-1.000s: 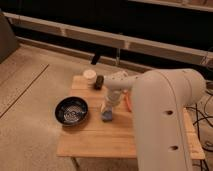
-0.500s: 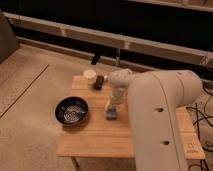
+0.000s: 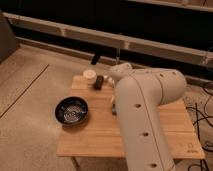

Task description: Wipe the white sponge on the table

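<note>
Camera view showed the arm [image 3: 145,115] bent over the table [image 3: 95,140], with the gripper [image 3: 114,107] low near the middle of the top, mostly hidden behind the arm. The sponge could only just be made out, held in the gripper. A black bowl [image 3: 71,110] sat by the left edge, a small cup [image 3: 89,76] near the far left corner. Wiping seemed in hand; next, a steady sideways stroke across the top.

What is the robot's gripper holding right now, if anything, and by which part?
The blue sponge, between its fingers. The gripper is down at the table, mostly hidden behind the white arm; only a bit of the sponge is visible.
</note>
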You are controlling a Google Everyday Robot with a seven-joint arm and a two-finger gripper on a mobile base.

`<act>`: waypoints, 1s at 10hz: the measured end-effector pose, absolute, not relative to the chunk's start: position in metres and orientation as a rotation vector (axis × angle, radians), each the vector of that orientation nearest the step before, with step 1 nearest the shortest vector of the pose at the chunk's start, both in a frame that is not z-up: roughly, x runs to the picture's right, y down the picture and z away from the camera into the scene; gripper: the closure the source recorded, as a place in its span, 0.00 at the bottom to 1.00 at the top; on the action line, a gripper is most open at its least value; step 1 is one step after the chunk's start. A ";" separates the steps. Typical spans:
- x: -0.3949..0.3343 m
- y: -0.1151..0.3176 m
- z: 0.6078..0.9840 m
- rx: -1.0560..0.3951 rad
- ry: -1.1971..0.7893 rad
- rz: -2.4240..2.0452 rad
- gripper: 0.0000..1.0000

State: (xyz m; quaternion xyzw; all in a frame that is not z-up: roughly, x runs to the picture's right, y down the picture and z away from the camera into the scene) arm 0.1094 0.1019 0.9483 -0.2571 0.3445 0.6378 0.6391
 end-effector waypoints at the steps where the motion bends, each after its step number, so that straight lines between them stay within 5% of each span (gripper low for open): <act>1: 0.105 0.090 0.954 -0.556 0.783 1.419 0.81; 10: 0.012 0.038 0.976 -0.503 0.647 1.215 0.81</act>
